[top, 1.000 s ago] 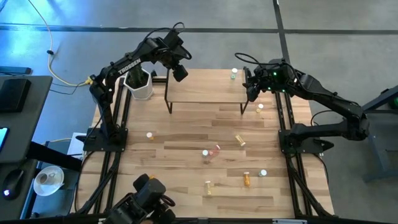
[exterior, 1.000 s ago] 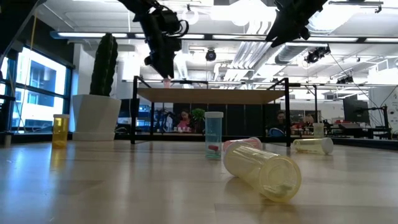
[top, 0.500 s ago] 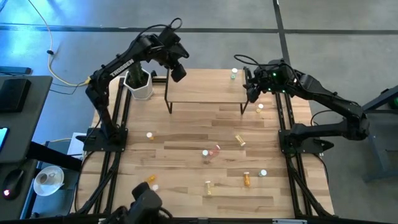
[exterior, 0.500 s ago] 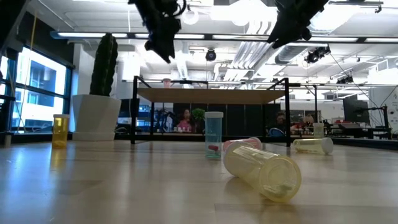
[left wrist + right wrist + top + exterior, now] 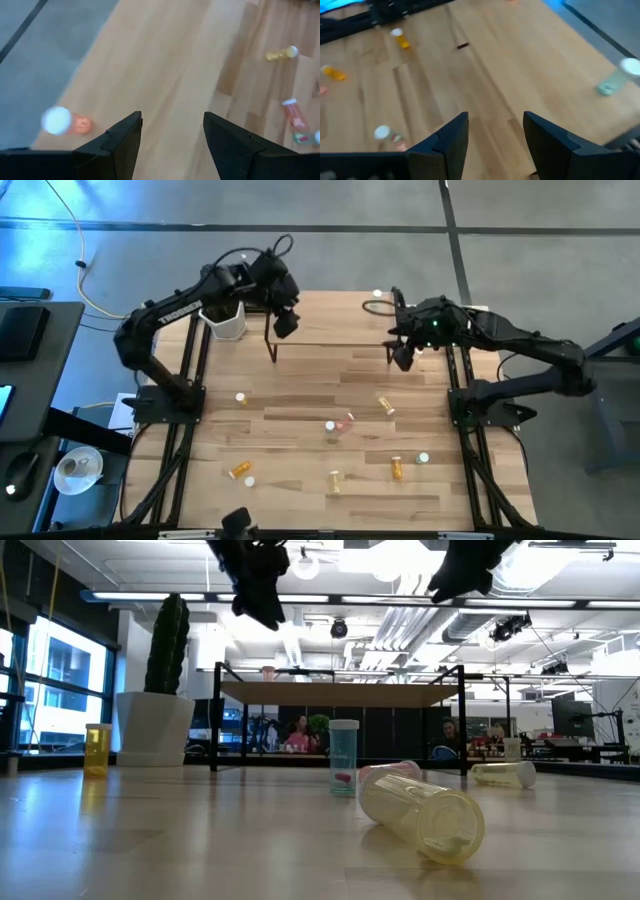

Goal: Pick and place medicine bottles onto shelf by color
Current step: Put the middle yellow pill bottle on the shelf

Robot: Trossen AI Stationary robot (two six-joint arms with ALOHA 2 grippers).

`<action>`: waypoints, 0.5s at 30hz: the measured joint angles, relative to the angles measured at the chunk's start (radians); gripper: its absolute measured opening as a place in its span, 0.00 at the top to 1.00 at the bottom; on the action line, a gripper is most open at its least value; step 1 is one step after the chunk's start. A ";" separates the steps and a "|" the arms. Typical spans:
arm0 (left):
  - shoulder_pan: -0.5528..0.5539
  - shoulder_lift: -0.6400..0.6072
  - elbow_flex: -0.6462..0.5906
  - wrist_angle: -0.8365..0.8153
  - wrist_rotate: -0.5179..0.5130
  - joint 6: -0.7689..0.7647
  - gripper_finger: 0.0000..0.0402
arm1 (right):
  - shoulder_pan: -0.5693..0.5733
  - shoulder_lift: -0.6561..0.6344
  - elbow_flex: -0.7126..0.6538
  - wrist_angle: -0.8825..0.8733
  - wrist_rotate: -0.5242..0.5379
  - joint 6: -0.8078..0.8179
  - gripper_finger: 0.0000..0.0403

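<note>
Medicine bottles lie scattered over the lower half of the wooden tabletop (image 5: 300, 395) in the high view: a white-capped one (image 5: 241, 397) at centre left, a pink-red one (image 5: 347, 420) lying beside a pale green one (image 5: 330, 427) near the middle, a yellow one (image 5: 386, 407) right of centre, an orange one (image 5: 240, 471) at lower left, a yellow one (image 5: 334, 480) at bottom centre, and an orange one (image 5: 397, 469) beside a pale one (image 5: 423, 458) at lower right.

In the upper middle of that frame stands the shelf (image 5: 330, 320), a light-wood board on black legs. On it, the left wrist view shows a pink-red bottle (image 5: 65, 121) near the board's edge, and the right wrist view shows a pale green bottle (image 5: 618, 79) near the opposite end.

At upper left, just beside the shelf, sits a white pot (image 5: 224, 320) holding a tall cactus (image 5: 167, 643).

In the low view a clear capped bottle (image 5: 343, 755) stands upright mid-frame with what looks like a small pink-red item at its bottom, and a yellow bottle (image 5: 420, 815) lies on its side in front of it.

The left gripper (image 5: 284, 323) hangs over the shelf's left end, its fingers (image 5: 112, 145) spread apart and holding nothing. The right gripper (image 5: 402, 355) hangs at the shelf's right end, fingers (image 5: 442, 142) likewise apart and empty.
</note>
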 joint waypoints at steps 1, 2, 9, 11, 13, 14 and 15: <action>-0.012 -0.022 -0.037 0.028 0.000 -0.001 0.49 | 0.018 0.000 0.000 -0.001 0.000 0.000 0.55; -0.023 -0.044 -0.075 0.059 0.000 -0.006 0.49 | 0.037 0.000 0.000 -0.001 0.000 0.001 0.55; -0.102 -0.210 -0.324 0.240 0.000 -0.038 0.49 | 0.150 0.005 0.000 0.000 0.029 0.005 0.55; -0.126 -0.251 -0.384 0.285 -0.002 -0.044 0.49 | 0.183 0.011 -0.001 0.000 0.077 0.027 0.55; -0.150 -0.287 -0.443 0.335 -0.006 -0.061 0.49 | 0.216 0.016 -0.025 0.038 0.116 0.045 0.55; -0.163 -0.303 -0.470 0.356 -0.008 -0.071 0.49 | 0.231 0.017 -0.043 0.051 0.123 0.049 0.55; -0.178 -0.318 -0.497 0.374 -0.008 -0.080 0.49 | 0.244 0.018 -0.065 0.063 0.126 0.051 0.55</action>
